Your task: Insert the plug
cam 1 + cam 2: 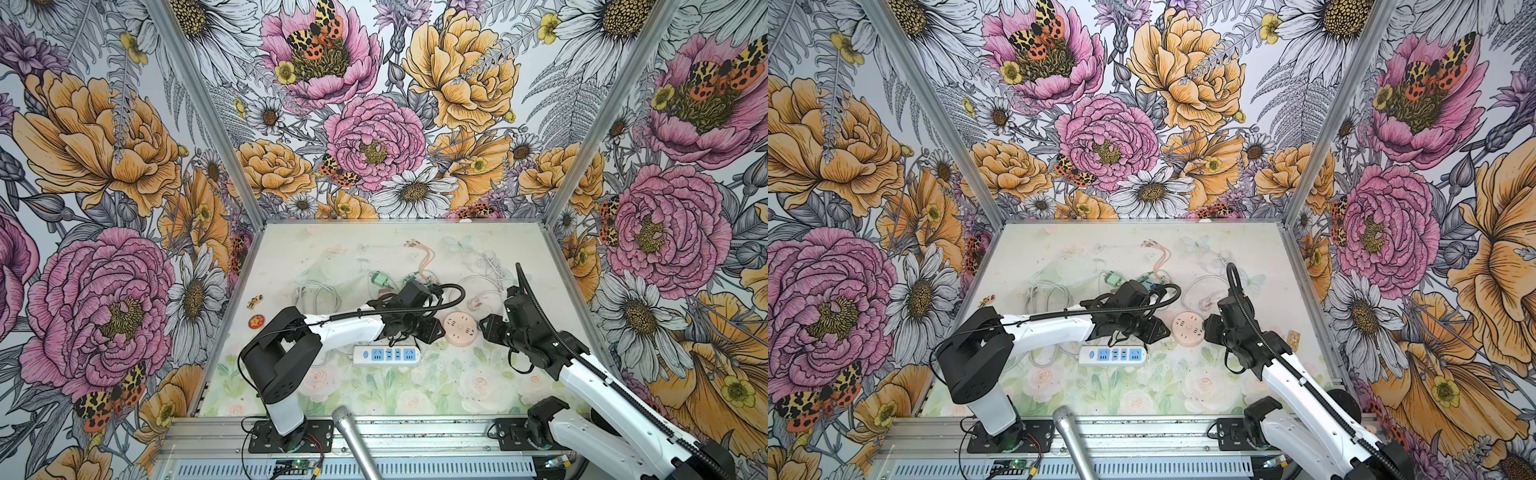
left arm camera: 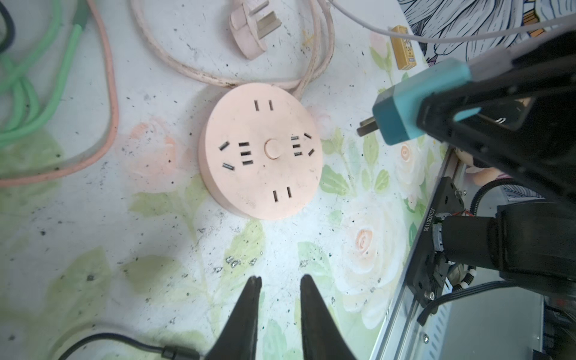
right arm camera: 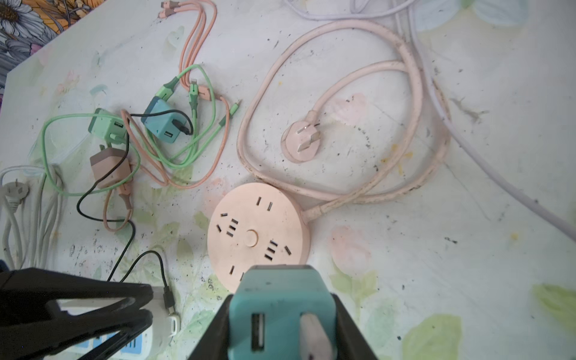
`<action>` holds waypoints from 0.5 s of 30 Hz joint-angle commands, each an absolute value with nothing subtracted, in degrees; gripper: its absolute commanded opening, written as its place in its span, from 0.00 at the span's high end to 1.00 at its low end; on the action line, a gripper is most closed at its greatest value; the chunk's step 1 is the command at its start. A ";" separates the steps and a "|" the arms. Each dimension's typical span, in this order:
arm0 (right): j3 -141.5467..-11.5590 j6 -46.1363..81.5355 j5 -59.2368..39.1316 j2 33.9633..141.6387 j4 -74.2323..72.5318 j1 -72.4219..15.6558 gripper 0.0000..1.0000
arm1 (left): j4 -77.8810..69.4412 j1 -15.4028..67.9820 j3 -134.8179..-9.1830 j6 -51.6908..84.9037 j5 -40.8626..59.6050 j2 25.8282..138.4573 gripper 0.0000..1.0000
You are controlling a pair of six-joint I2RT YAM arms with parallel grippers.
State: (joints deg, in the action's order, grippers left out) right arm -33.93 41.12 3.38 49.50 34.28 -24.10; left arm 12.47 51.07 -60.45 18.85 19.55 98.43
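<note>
Right, from where I sit the job looks roughly half done. Starting on the left, the white power strip (image 1: 386, 354) lies flat on the tabletop (image 1: 478, 390). I don't think it is the target here.

Next to it, the left end effector (image 2: 280, 279) hovers low beside the round pink socket hub (image 2: 261, 149). Its fingers are a little apart with nothing between them, and they are clear of the hub's rim. I judge it is placed to steady the hub, but it is not touching it. The hub lies flat, and every slot on its face is empty.

To the right of the hub, the teal plug (image 2: 414, 103) is up off the tabletop. The right end effector (image 3: 280, 299) pinches it across its body. Its two prongs (image 2: 366, 126) point toward the hub, near its edge but apart from it.

So the pick-up is done. What is left is lining the prongs up over a two-slot outlet, tipping the plug down and pressing it home. Insertion has not begun.
</note>
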 commanded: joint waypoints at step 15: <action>-39.90 55.11 17.39 58.74 33.25 -33.70 1.00 | 18.35 48.00 -62.93 15.24 16.68 96.78 0.74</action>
State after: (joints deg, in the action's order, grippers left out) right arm -35.59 52.84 13.45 57.49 34.33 -31.97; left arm 17.06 49.01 -61.25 17.06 18.22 98.45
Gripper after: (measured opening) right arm 0.416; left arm 0.259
